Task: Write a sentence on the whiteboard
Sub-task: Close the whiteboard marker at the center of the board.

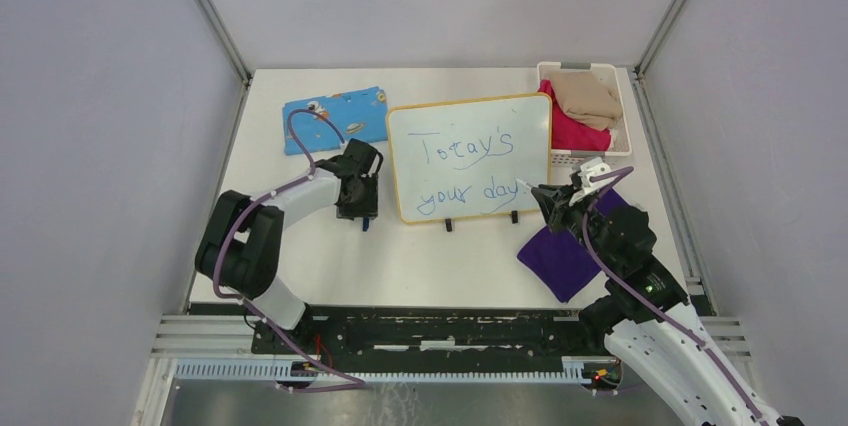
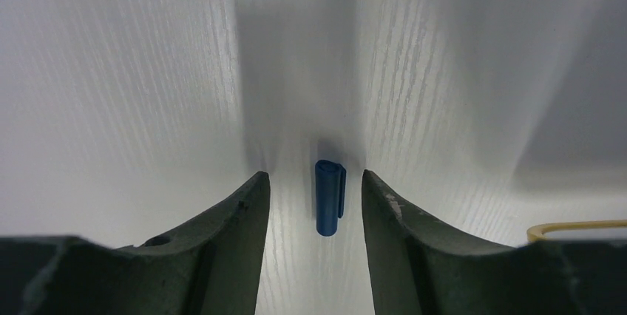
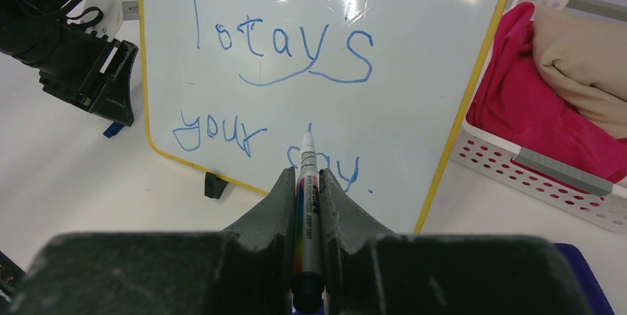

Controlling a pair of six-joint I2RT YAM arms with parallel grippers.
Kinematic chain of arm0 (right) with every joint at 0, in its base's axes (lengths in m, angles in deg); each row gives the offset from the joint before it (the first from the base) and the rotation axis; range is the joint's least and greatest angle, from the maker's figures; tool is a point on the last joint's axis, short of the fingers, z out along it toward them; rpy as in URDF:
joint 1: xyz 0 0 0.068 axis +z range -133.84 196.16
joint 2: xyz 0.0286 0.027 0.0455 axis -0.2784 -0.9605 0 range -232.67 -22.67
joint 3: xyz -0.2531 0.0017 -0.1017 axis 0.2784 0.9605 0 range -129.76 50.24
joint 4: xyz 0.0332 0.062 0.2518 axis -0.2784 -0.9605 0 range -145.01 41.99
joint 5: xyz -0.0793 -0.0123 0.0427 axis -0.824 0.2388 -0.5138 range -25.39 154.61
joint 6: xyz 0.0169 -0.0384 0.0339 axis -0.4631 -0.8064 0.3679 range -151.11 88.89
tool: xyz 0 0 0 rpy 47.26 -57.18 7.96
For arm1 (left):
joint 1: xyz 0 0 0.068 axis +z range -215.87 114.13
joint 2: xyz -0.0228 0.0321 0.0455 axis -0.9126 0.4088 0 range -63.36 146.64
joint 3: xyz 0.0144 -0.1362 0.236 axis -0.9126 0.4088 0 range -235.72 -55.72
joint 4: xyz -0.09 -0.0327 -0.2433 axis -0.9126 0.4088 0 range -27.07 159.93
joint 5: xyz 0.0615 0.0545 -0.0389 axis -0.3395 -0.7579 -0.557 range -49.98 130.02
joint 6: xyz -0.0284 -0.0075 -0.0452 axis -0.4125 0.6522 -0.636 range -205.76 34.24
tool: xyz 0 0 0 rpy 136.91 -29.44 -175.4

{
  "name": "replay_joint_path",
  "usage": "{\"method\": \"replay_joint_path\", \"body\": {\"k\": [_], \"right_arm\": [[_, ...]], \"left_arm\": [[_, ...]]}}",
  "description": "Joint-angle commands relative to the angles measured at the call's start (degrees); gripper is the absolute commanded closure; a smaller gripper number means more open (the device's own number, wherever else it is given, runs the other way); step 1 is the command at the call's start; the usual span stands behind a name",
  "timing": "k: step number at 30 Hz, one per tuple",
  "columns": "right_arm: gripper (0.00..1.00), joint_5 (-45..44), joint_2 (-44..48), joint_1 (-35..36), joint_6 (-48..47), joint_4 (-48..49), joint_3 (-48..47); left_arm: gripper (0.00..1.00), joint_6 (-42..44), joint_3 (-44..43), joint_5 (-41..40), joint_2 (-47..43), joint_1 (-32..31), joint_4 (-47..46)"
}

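Observation:
The whiteboard (image 1: 530, 121) stands at mid-table, and the right wrist view shows the whiteboard (image 3: 429, 49) close up. The sentence (image 1: 468, 154) is in thin blue marker on two lines, and in the right wrist view the sentence (image 3: 285, 41) reads about "Todays your day". My right gripper (image 1: 548, 198) is shut on a white marker (image 3: 307, 182), whose tip hovers in front of the lower line at the board's lower right corner. My left gripper (image 1: 360, 211) points down at the table left of the board. It stands open around a small blue marker cap (image 2: 330, 197), with a gap on each side.
A blue patterned cloth (image 1: 335, 116) lies at the back left. A white basket (image 1: 620, 86) with pink and beige cloths stands at the back right. A purple cloth (image 1: 560, 261) lies under my right arm. Two black feet (image 1: 449, 225) stick out from the board's bottom edge.

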Motion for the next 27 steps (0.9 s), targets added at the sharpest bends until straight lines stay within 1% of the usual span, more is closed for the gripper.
{"method": "replay_joint_path", "body": {"k": [1,10,16,20,24,25,27], "right_arm": [[1.00,-1.95,0.00,0.31,-1.48,2.90,-0.71],[1.00,-2.15,-0.17,0.55,-1.42,3.20,-0.54],[1.00,-2.31,-0.37,0.48,-1.38,3.03,-0.81],[1.00,-2.64,-0.24,0.50,-1.34,2.87,-0.66],[1.00,-2.94,-0.03,0.51,-1.39,2.90,-0.29],[1.00,-3.05,-0.01,0.47,-1.43,2.91,-0.28],[1.00,-3.02,0.04,0.53,-1.38,2.90,-0.20]], "left_arm": [[0.47,3.09,-1.99,-2.20,1.02,-0.46,1.34],[0.58,3.90,0.00,-1.60,2.32,-0.75,1.22],[0.68,3.21,0.62,-1.39,3.29,-0.72,0.64],[0.69,0.24,0.72,-4.39,2.61,-0.49,0.52],[0.69,-2.44,0.90,-6.34,0.04,1.11,0.56],[0.67,-2.68,0.90,-6.49,-0.53,1.29,0.64],[0.60,-3.50,0.98,-6.56,-1.74,1.35,0.87]]}}
